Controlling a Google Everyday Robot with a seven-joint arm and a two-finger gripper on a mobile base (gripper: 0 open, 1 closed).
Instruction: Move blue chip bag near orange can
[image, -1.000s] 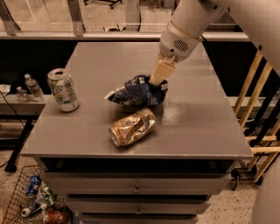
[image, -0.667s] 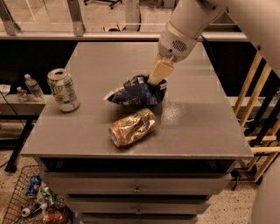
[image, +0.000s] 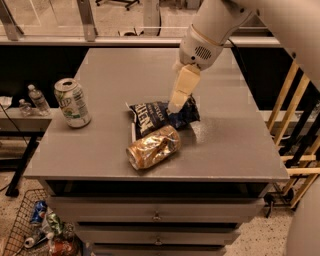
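Note:
The blue chip bag (image: 159, 117) lies on the grey table (image: 100, 150), its front edge touching or almost touching the orange can (image: 152, 147). The orange can is crushed and lies on its side just in front of the bag. My gripper (image: 176, 106) comes down from the upper right, and its tip is on the bag's top right part. The bag's right end pokes out behind the gripper.
A white-and-green soda can (image: 73, 102) stands upright near the table's left edge. Drawers sit under the tabletop. A wire basket of rubbish (image: 42, 227) is on the floor at lower left. Wooden rails (image: 292, 125) stand to the right.
My gripper has opened and let go of the blue chip bag. The bag now lies lower and flatter, closer to the orange can. Both cans have stayed put.

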